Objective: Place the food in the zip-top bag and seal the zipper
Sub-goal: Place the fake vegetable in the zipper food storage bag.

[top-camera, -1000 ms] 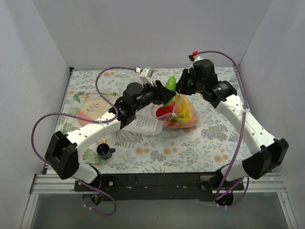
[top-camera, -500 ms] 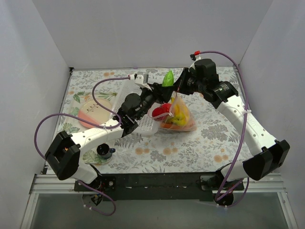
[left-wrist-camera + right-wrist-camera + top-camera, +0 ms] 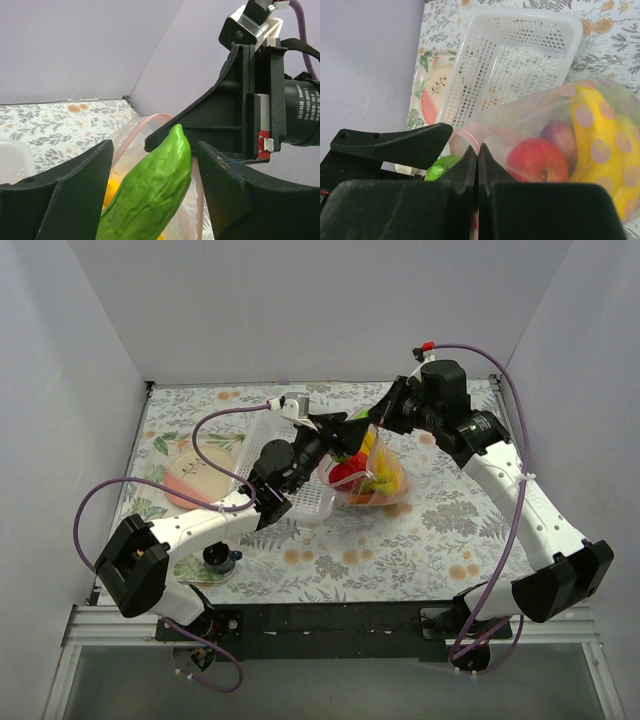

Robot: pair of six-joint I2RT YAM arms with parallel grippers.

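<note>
My left gripper [image 3: 342, 432] is part open around the green cucumber [image 3: 150, 195], whose tip points at the bag mouth. My right gripper [image 3: 377, 421] is shut on the pink zipper [image 3: 470, 138] and holds the mouth of the clear zip-top bag [image 3: 388, 480] up off the table. In the right wrist view its fingers [image 3: 477, 152] pinch the strip. Inside the bag lie a red apple [image 3: 537, 160], a purple onion [image 3: 561, 136] and a yellow banana bunch [image 3: 600, 145]. The cucumber tip [image 3: 441, 167] shows just left of the pinched strip.
The white slotted basket [image 3: 302, 502] lies under my left arm, just left of the bag. A floral plate [image 3: 188, 476] sits at the left. A second plate [image 3: 195, 568] near the front left carries a small dark object [image 3: 220, 557]. Walls close in on three sides.
My left gripper has opened wider around the cucumber at the bag's mouth. My right gripper has shifted slightly up, still holding the bag mouth.
</note>
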